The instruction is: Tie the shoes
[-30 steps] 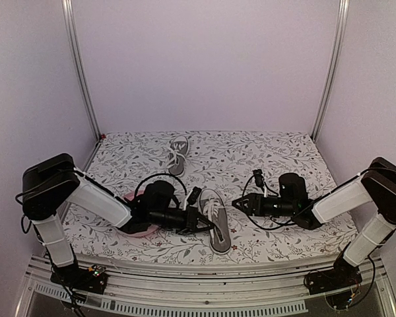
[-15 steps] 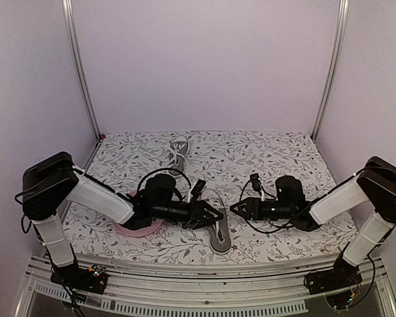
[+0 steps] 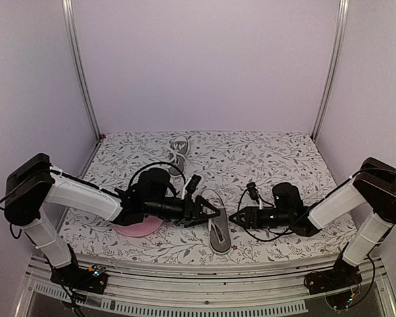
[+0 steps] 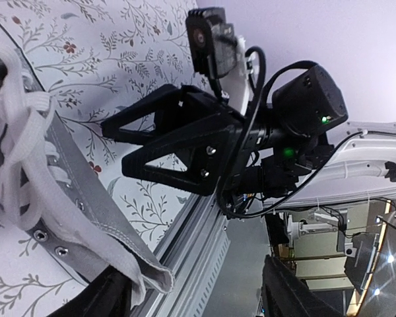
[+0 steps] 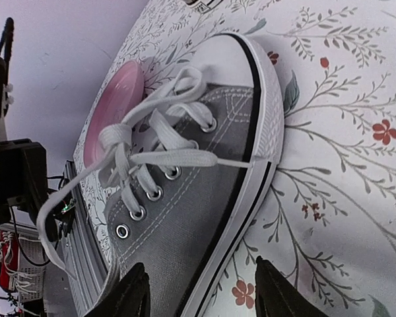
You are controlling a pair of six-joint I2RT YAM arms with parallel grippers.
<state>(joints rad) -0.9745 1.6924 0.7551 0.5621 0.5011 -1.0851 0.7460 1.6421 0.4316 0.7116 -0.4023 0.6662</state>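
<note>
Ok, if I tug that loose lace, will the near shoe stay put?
Probably not. The lace looks floppy: it lies in slack loops. The shoe looks small, canvas, likely light, so it may slide on the cloth or tip toward the pull rather than hold.

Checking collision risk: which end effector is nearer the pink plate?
Left. The left end effector sits just right of the plate, over the near shoe. The right end effector is beyond that shoe, farther right.
</note>
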